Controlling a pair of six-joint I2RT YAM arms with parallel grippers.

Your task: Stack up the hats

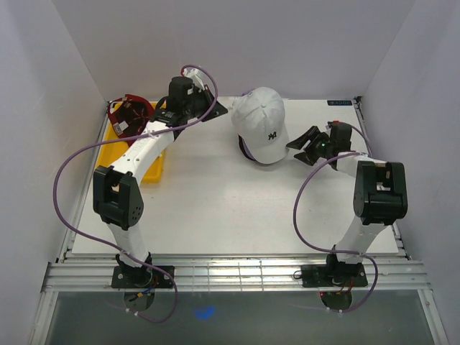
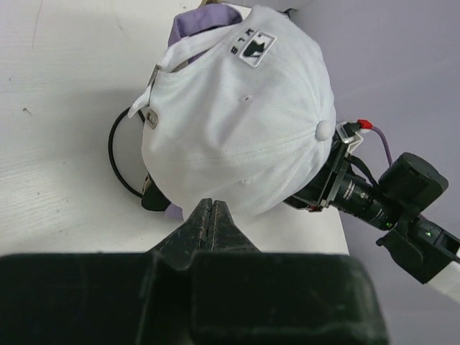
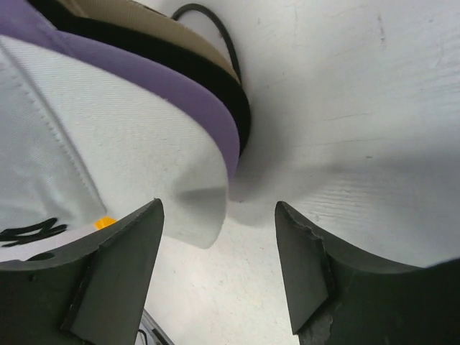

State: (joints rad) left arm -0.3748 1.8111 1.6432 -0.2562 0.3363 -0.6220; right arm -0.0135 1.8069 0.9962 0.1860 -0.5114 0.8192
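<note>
A white hat [image 1: 262, 122] tops a stack at the back middle of the table, its brim toward the right arm. In the left wrist view the white hat [image 2: 244, 108] covers a lavender hat [image 2: 198, 21] and a black hat [image 2: 154, 198]. A dark red hat [image 1: 129, 115] sits upside down in the yellow tray at the back left. My left gripper [image 2: 213, 205] is shut and empty, its tip just short of the white crown. My right gripper [image 3: 218, 208] is open at the stacked brims: white brim [image 3: 108, 144], lavender brim [image 3: 180, 93], black brim [image 3: 215, 79]. It grips nothing.
The yellow tray [image 1: 153, 169] lies along the left edge, partly under my left arm. White walls close in the table on the left, back and right. A thin black cord loop [image 2: 115, 154] lies on the table beside the stack.
</note>
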